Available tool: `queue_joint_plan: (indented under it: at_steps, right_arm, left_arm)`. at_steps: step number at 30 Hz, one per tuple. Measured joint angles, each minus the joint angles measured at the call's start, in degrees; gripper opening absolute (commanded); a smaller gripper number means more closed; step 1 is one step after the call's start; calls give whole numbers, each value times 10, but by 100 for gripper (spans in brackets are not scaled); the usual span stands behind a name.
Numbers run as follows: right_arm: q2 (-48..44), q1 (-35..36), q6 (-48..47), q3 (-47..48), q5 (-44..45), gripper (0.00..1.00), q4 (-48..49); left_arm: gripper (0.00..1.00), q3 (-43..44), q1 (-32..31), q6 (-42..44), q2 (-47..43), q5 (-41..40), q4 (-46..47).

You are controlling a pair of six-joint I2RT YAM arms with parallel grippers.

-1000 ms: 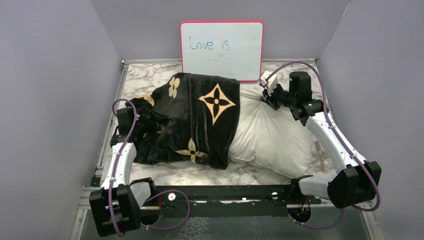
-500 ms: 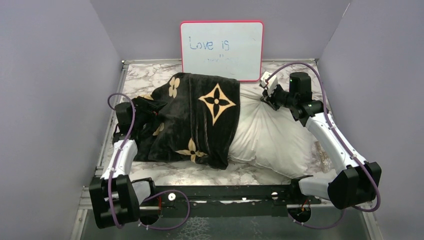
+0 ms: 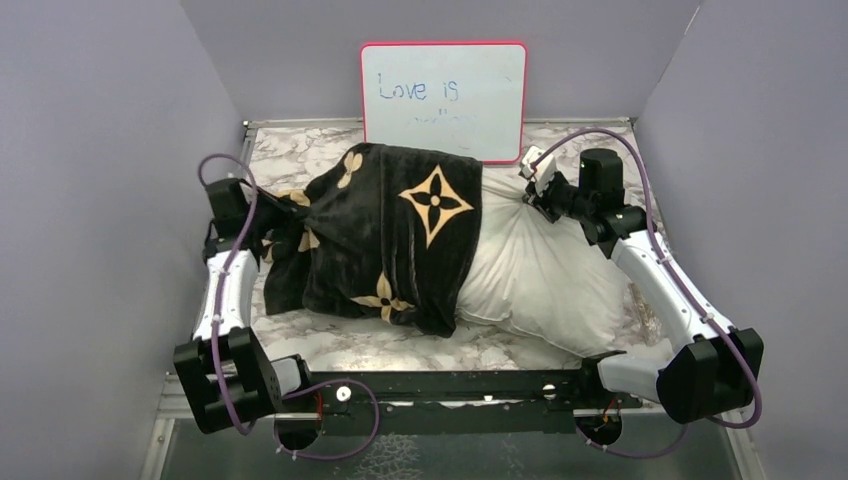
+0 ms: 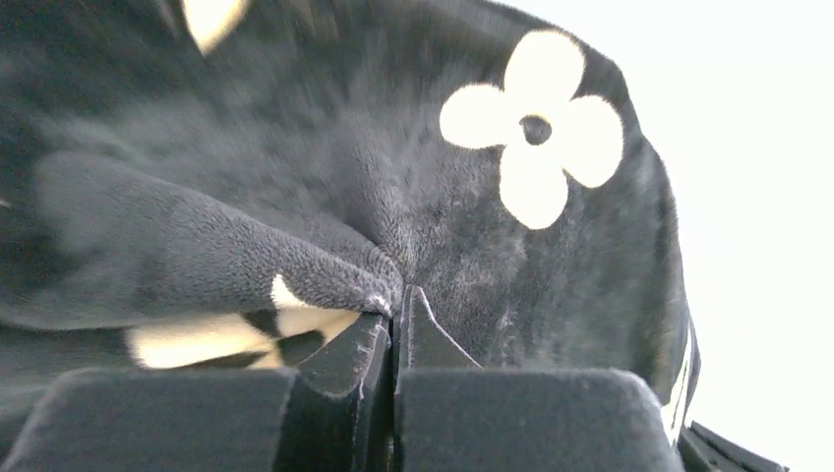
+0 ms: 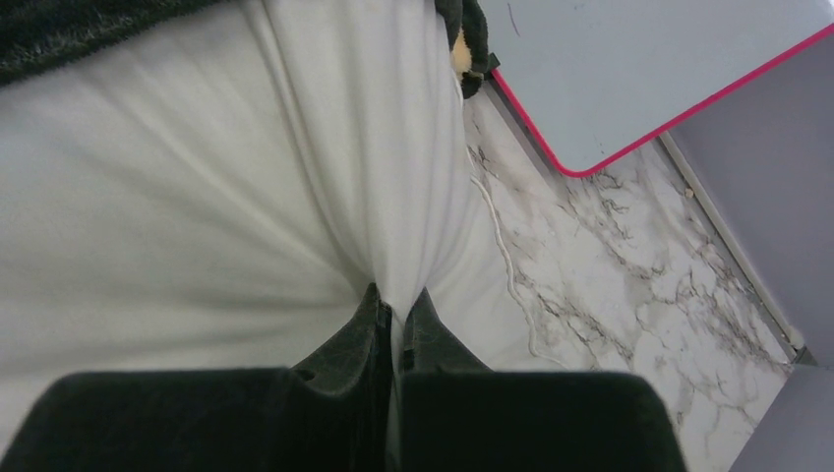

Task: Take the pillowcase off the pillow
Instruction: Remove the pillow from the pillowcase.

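Note:
The black pillowcase (image 3: 400, 240) with tan flowers covers the left half of the white pillow (image 3: 540, 270), which lies across the table. My left gripper (image 3: 288, 205) is at the pillowcase's left end, shut on a fold of the black velvety fabric (image 4: 325, 265); the folds run together at its tips (image 4: 398, 300). My right gripper (image 3: 527, 180) holds the pillow near its far edge, shut on a pinch of white fabric (image 5: 393, 236) that rises between the fingers (image 5: 398, 300). The pillow's covered left part is hidden.
A pink-framed whiteboard (image 3: 443, 100) leans against the back wall just behind the pillow and shows in the right wrist view as well (image 5: 639, 69). Marble tabletop (image 3: 300, 150) shows around the pillow. Purple walls enclose left, right and back.
My left gripper has gone from open to shut on the pillowcase and moved left and back, drawing the case's left end with it. The right arm has barely moved.

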Motion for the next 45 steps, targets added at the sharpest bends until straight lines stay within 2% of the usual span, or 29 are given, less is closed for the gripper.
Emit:
queue_joint_plan:
  at_steps: [4,6,12,13,14,16,18,22,25,29,37,39,42,45]
  right_arm:
    - [-3,0,-2,-4,11,1,6]
    - [-2,0,-2,-4,12,1,7]
    - [-2,1,-3,-4,12,1,8]
    - [-2,2,-3,-4,12,1,8]
    - [-2,2,-3,-4,11,3,8]
    - [-2,2,-2,-4,9,17,8]
    - [-2,1,2,-2,5,31,6]
    - [2,-6,30,24,-19,47,2]
    - [1,-8,73,51,-38,61,8]
    - [-2,-10,177,89,-52,72,26]
    - [-6,-10,469,151,-39,70,26]
    - [-13,-11,530,143,-80,70,25]
    - [-55,-11,616,67,-172,67,43]
    - [-99,-2,641,-5,-244,66,3]
  left_arm:
    - [0,115,87,81,-25,-55,-96]
    - [0,141,124,105,-37,-66,-125]
    - [0,152,143,155,-36,-87,-202]
    - [8,152,143,160,-36,-90,-210]
    - [23,152,143,165,-36,-90,-213]
    - [47,152,143,179,-35,-88,-217]
    - [59,152,146,197,-32,-85,-217]
    - [70,152,144,221,-26,-76,-222]
    - [71,167,93,231,-30,-94,-236]
    - [71,201,-12,236,-50,-118,-238]
    - [71,190,-183,242,-97,-120,-225]
    - [71,166,-229,240,-106,-120,-214]
    - [71,146,-302,237,-109,-122,-209]
    - [71,135,-365,242,-118,-132,-202]
